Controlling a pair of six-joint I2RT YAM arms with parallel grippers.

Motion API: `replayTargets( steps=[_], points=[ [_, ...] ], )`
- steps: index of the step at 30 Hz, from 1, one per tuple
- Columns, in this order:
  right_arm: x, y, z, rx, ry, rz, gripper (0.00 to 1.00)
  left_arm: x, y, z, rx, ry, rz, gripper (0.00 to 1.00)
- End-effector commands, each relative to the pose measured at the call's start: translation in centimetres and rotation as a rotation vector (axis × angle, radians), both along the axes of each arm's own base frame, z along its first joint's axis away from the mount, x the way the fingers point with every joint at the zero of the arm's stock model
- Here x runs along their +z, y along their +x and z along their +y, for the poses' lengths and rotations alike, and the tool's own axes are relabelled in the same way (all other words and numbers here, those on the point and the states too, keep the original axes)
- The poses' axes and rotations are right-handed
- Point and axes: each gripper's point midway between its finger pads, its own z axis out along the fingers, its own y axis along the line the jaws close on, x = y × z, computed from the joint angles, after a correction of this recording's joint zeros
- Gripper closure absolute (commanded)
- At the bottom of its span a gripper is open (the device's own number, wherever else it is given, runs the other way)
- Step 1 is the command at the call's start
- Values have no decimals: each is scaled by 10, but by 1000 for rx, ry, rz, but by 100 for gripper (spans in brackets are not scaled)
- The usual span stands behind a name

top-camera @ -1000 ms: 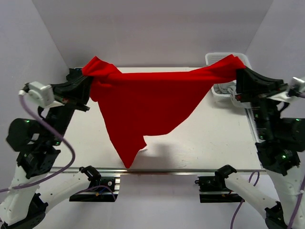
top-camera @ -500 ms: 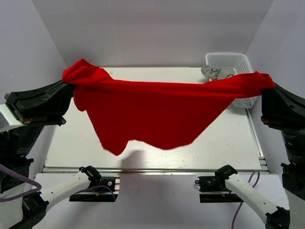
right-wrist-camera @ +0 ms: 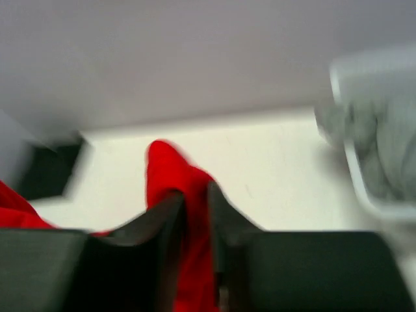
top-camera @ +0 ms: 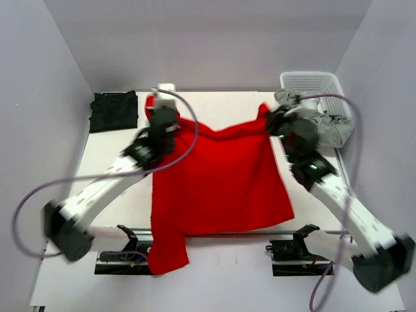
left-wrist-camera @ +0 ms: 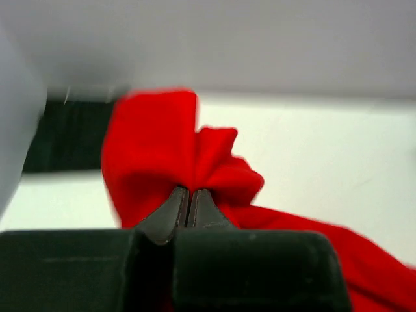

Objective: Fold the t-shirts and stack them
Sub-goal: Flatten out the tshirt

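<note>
Red t-shirt (top-camera: 218,182) is held spread out in the air, above approx centre of the worktop (top-camera: 312,175). Its two far corners are raised and pinched, one per arm. Near hem runs over the worktop's near edge. At near-L a part of the shirt reaches past the front rail (top-camera: 221,233).

L jaws: closed tight on a bunched corner of the red cloth. In the L wrist view the fingers (left-wrist-camera: 170,209) meet w/ no visible gap, and cloth puffs out above them. Top view puts that corner at the shirt's far-L.

R jaws: nearly closed, w/ a thin strip of red cloth clamped btwn the fingers (right-wrist-camera: 162,218). A peak of cloth sticks up beyond the tips. Top view puts this at the shirt's far-R corner, near the white lattice basket (top-camera: 312,81).

Black t-shirt (top-camera: 114,112): folded, lying flat at the far-L corner of the worktop. It sits apart from the red one, and neither arm touches it.

Basket sits at the far-R corner. Grey cloth (top-camera: 328,127) spills over its near side. R arm (top-camera: 338,195) overlaps part of that cloth in the top view, and contact can't be told.

Both arms are blurred in the top view. L arm (top-camera: 104,188) reaches diagonally from near-L toward the shirt's far-L corner.
</note>
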Motion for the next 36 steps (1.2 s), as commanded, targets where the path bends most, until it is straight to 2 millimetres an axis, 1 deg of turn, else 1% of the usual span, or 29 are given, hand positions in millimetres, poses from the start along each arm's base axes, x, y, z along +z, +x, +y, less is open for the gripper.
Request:
replayTargets(
  steps=[1, 2, 3, 4, 5, 6, 7, 8, 10, 11, 12, 15, 16, 17, 18, 19, 20, 21, 23, 24, 25, 26, 28, 29, 30, 31, 32, 33, 36],
  points=[
    [-96, 37, -8, -178, -12, 233, 67, -85, 24, 36, 322, 53, 166, 100],
    [-127, 46, -5, -187, -54, 303, 56, -103, 32, 33, 322, 59, 204, 100],
    [-136, 50, -2, -190, -67, 334, 42, -123, 39, 31, 322, 51, 247, 85],
    [-167, 57, 3, -189, -126, 427, 39, -156, 53, 28, 320, 81, 323, 64],
    [-173, 60, 5, -195, -131, 451, 37, -169, 60, 28, 324, 99, 352, 1],
    [-180, 60, 5, -198, -149, 483, 37, -186, 61, 29, 335, 114, 409, 0],
    [-183, 65, 11, -179, -168, 510, 36, -184, 70, 26, 343, 96, 430, 0],
    [-185, 65, 12, -173, -177, 521, 27, -205, 75, 28, 364, 122, 493, 0],
    [-186, 64, 18, -137, -182, 524, 25, -208, 77, 30, 379, 125, 535, 0],
    [-187, 64, 18, -134, -181, 523, 16, -209, 77, 28, 368, 121, 540, 0],
    [-186, 63, 22, -111, -181, 521, 16, -203, 79, 24, 350, 94, 524, 0],
    [-189, 58, 31, -39, -187, 529, 14, -216, 72, 20, 260, 56, 549, 0],
    [-193, 56, 33, -22, -190, 536, 10, -206, 68, 19, 236, 29, 531, 0],
    [-194, 52, 41, 31, -194, 542, 10, -207, 63, 17, 214, 20, 538, 0],
    [-195, 50, 44, 50, -193, 545, 10, -214, 56, 15, 184, 12, 556, 0],
    [-201, 47, 46, 77, -207, 552, 10, -214, 52, 14, 167, 1, 555, 0],
    [-203, 42, 58, 147, -194, 556, 10, -207, 47, 18, 157, -19, 544, 0],
    [-204, 41, 62, 172, -192, 556, 10, -220, 37, 17, 129, -17, 578, 0],
    [-213, 35, 71, 237, -191, 570, 10, -224, 28, 14, 91, -36, 584, 0],
    [-219, 32, 75, 263, -195, 585, 10, -236, 17, 17, 66, -43, 620, 0],
    [-218, 35, 80, 283, -187, 565, 10, -240, 14, 13, 36, -58, 621, 0],
    [-222, 36, 82, 287, -189, 574, 10, -262, 3, 16, 22, -52, 681, 0],
    [-238, 34, 88, 325, -203, 627, 10, -272, -8, 19, 20, -81, 708, 0],
    [-240, 35, 92, 346, -214, 630, 10, -289, -17, 21, 21, -82, 737, 0],
    [-243, 35, 94, 353, -213, 638, 10, -293, -23, 21, 8, -85, 750, 0],
    [-261, 24, 97, 389, -226, 710, 10, -294, -26, 21, -2, -93, 746, 0],
    [-265, 22, 98, 390, -212, 723, 10, -303, -32, 24, 3, -82, 767, 0],
    [-278, 19, 98, 393, -210, 752, 10, -305, -32, 25, 6, -99, 770, 0],
    [-292, 24, 99, 385, -205, 795, 10, -313, -32, 26, 11, -98, 794, 0]
  ],
)
